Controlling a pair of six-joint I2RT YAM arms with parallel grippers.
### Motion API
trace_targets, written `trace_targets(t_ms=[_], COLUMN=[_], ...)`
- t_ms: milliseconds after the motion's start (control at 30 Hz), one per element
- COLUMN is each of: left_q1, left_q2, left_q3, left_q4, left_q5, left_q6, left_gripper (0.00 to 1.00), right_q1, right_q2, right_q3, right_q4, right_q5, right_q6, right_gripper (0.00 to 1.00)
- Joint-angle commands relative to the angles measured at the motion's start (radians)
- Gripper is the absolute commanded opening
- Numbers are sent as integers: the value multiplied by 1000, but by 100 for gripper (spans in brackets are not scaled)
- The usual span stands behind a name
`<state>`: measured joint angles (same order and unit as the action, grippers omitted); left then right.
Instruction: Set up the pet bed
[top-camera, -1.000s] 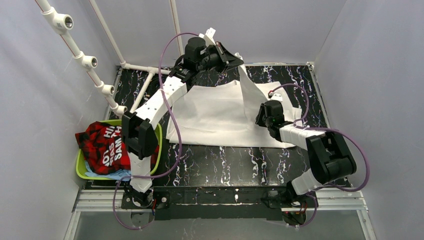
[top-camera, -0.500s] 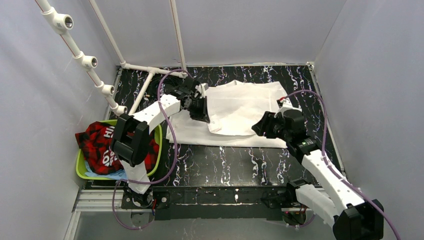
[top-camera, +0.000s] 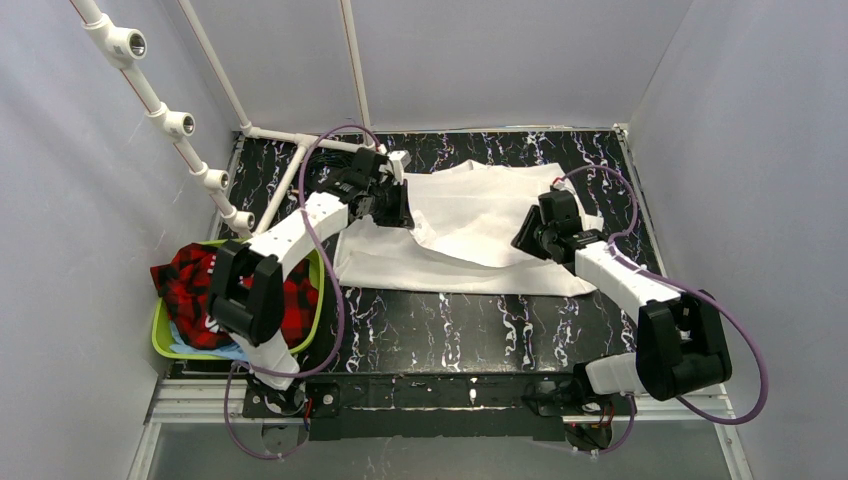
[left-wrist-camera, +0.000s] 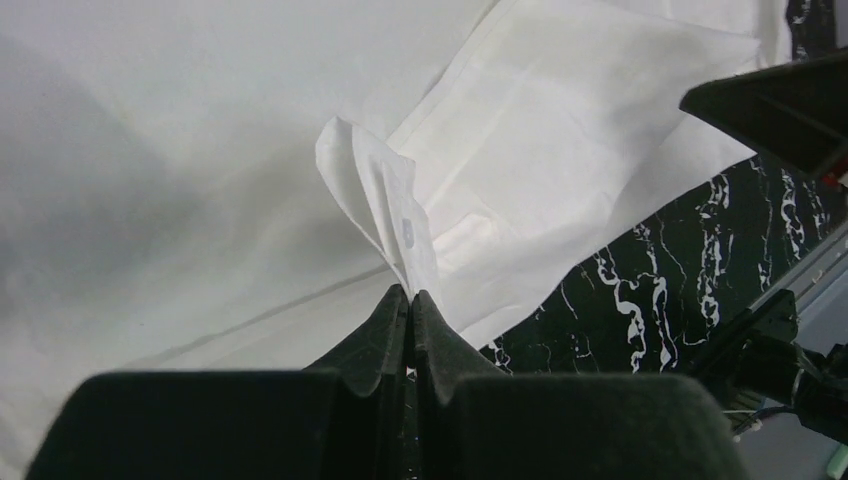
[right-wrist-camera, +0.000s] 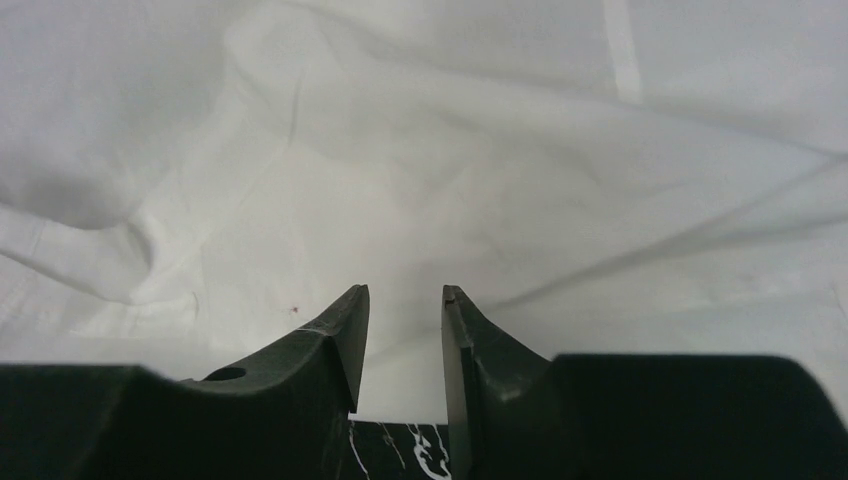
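A white cloth (top-camera: 470, 225) lies folded over itself on the black marbled table, its upper layer lying over the lower one. My left gripper (top-camera: 400, 205) is at the cloth's left edge, shut on a pinched corner of it (left-wrist-camera: 385, 205). My right gripper (top-camera: 527, 240) is low at the cloth's right side, open, with the cloth (right-wrist-camera: 420, 190) under and ahead of its fingers and nothing between them.
A green bin (top-camera: 160, 330) with a red plaid garment (top-camera: 200, 290) sits at the near left. A white pipe frame (top-camera: 215, 180) stands along the left and back. Bare black table (top-camera: 450, 325) runs along the near side.
The left gripper brought the cloth's lifted corner down from high at the back and across to the left, folding it over. The right arm drew back, then reached in to the cloth's right side.
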<state>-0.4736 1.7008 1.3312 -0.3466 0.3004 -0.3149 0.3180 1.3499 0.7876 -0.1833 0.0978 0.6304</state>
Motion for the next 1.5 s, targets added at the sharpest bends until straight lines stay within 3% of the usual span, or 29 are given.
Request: trace_targets(t_ms=[0, 233, 433, 467, 500, 600, 667, 767, 933, 1133, 1233, 1467], left_q1=[-2, -2, -2, -1, -2, 9, 33, 81, 109, 113, 113, 113], left_q2=[-170, -226, -173, -173, -179, -214, -215, -196, -126, 75, 124, 163], left_q3=[-91, -192, -353, -376, -400, -452, -424, -354, -272, -70, -34, -39], left_q4=[172, 393, 301, 279, 259, 253, 232, 203, 168, -70, -127, -149], left_q5=[30, -36, -283, -318, -333, -332, -275, -172, -184, -185, -189, -157], left_q6=[59, 129, -149, -214, -259, -310, -305, -321, -313, -292, -306, -347], left_gripper=[0, 0, 0, 8, 29, 68, 80, 86, 85, 68, 61, 55], right_q1=[-20, -46, -45, -46, -46, -45, -45, -45, -45, -46, -46, -46], right_q2=[-1, 126, 229, 229, 227, 223, 218, 205, 190, 185, 177, 167], right_q3=[34, -20, -32, -36, -39, -41, -42, -41, -35, -21, -12, 23], right_q4=[242, 334, 310, 303, 297, 282, 273, 260, 234, 210, 198, 185], right_q5=[-203, -247, -225, -215, -207, -208, -215, -214, -204, -199, -199, -187], right_q6=[12, 58, 93, 95, 94, 90, 85, 76, 47, 25, 18, -11], right_gripper=[39, 35, 30, 30, 30, 31, 31, 31, 31, 31, 32, 35])
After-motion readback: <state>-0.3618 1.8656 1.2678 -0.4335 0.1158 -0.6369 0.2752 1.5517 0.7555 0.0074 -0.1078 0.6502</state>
